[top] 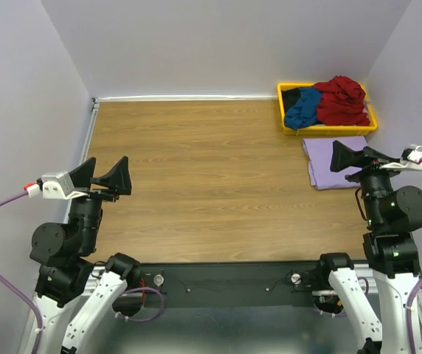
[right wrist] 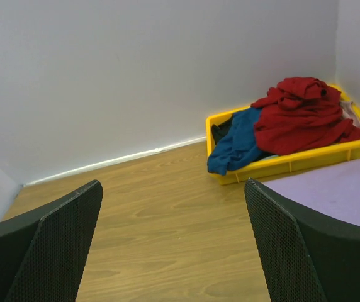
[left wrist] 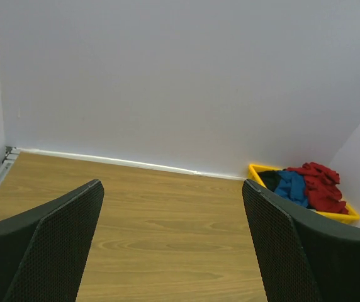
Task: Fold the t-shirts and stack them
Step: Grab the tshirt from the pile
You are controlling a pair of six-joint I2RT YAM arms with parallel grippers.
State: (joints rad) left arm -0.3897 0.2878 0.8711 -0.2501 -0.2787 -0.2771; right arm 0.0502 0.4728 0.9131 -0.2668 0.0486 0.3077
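A dark red t-shirt point(top: 341, 101) lies crumpled on a teal blue t-shirt point(top: 304, 107) and a black one point(top: 291, 96) in the yellow tray point(top: 330, 130) at the far right. A folded lavender t-shirt point(top: 324, 157) lies flat on the table in front of the tray. My left gripper point(top: 105, 178) is open and empty above the table's left edge. My right gripper point(top: 348, 158) is open and empty, raised over the lavender shirt's near right part. The right wrist view shows the red shirt point(right wrist: 303, 116), blue shirt point(right wrist: 238, 146) and lavender shirt point(right wrist: 331, 192). A bit of a pale pink shirt shows at the tray's right end.
The wooden table point(top: 211, 177) is walled by pale panels at the back and both sides. The tray also shows far off in the left wrist view point(left wrist: 350, 217). The arms' bases sit on a black rail point(top: 226, 280) at the near edge.
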